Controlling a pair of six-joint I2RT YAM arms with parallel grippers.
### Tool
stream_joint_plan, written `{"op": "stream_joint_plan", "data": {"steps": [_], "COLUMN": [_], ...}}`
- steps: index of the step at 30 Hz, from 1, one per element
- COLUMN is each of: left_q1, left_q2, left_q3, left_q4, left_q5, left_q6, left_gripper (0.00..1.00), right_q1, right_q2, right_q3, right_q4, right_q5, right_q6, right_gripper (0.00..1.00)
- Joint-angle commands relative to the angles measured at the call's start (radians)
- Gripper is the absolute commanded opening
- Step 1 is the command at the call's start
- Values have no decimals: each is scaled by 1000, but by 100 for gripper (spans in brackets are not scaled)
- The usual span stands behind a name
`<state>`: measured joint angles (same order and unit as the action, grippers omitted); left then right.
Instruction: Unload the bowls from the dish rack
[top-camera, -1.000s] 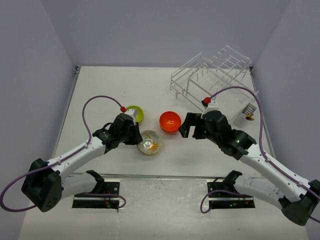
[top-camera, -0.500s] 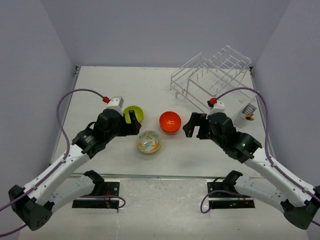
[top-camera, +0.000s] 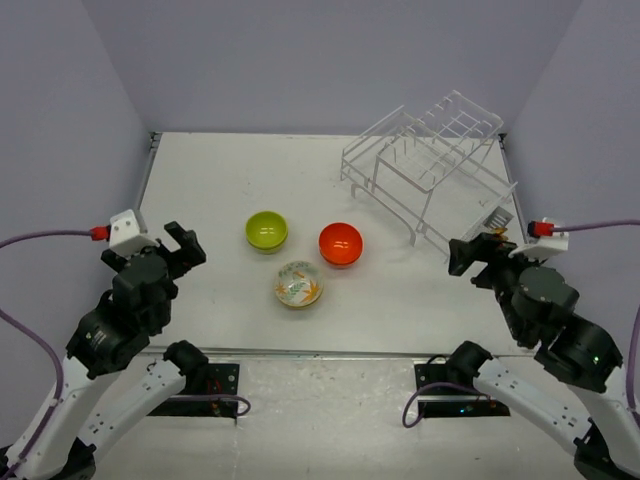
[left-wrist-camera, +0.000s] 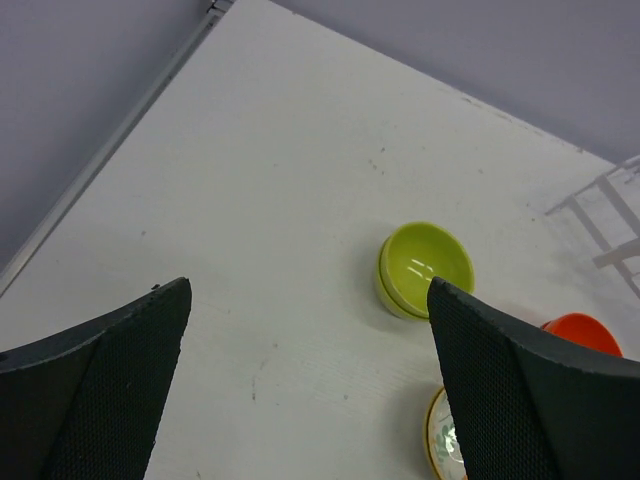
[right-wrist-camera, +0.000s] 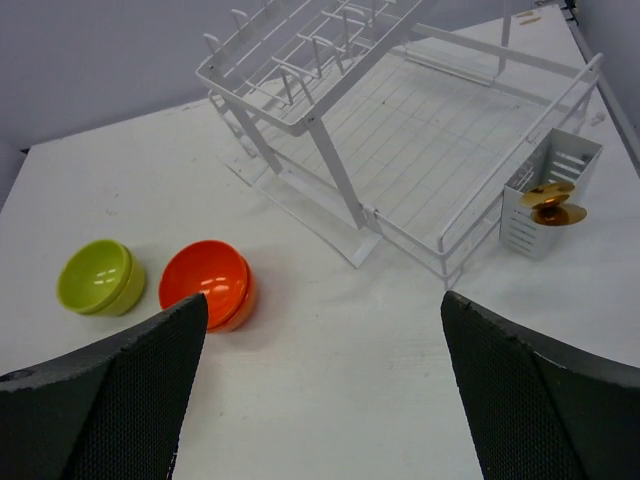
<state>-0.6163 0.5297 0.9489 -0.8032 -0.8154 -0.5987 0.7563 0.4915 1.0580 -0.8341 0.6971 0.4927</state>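
Note:
Three bowls stand upright on the table, left of the dish rack (top-camera: 430, 160): a yellow-green bowl (top-camera: 267, 231), an orange-red bowl (top-camera: 340, 244) and a cream flower-patterned bowl (top-camera: 299, 284). No bowl shows in the white wire rack (right-wrist-camera: 400, 130). My left gripper (top-camera: 180, 245) hangs open and empty, well left of the bowls. My right gripper (top-camera: 473, 255) is open and empty near the rack's front right corner. The left wrist view shows the yellow-green bowl (left-wrist-camera: 425, 268), the orange-red bowl's edge (left-wrist-camera: 585, 333) and the patterned bowl's rim (left-wrist-camera: 440, 445). The right wrist view shows the yellow-green bowl (right-wrist-camera: 97, 277) and the orange-red bowl (right-wrist-camera: 205, 283).
A white utensil caddy (top-camera: 497, 222) hangs on the rack's right end, with a gold object (right-wrist-camera: 548, 200) sticking out of it. Grey walls close in the table on three sides. The table's left rim (left-wrist-camera: 110, 165) runs past my left gripper.
My left gripper let go of the patterned bowl, opened and drew back to the left. My right arm pulled back to the right, away from the orange-red bowl.

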Motion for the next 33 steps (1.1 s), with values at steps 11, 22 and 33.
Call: {"op": "stream_joint_plan", "data": {"steps": [11, 22, 33], "left_q1": [1, 13, 154], "left_q2": [-126, -56, -82], "left_q3": [-65, -150, -266], "left_q4": [42, 101, 220], "left_q5": [-71, -11, 28], "left_q6": [80, 60, 122], "left_gripper": [100, 100, 100], "right_q1": [-2, -2, -2], "right_q2": [-303, -153, -5], "right_q3": [-219, -245, -233], "right_q4": [124, 156, 135], "right_q5": [74, 133, 122], "right_q6": [-118, -129, -71], "right_gripper": [99, 99, 99]}}
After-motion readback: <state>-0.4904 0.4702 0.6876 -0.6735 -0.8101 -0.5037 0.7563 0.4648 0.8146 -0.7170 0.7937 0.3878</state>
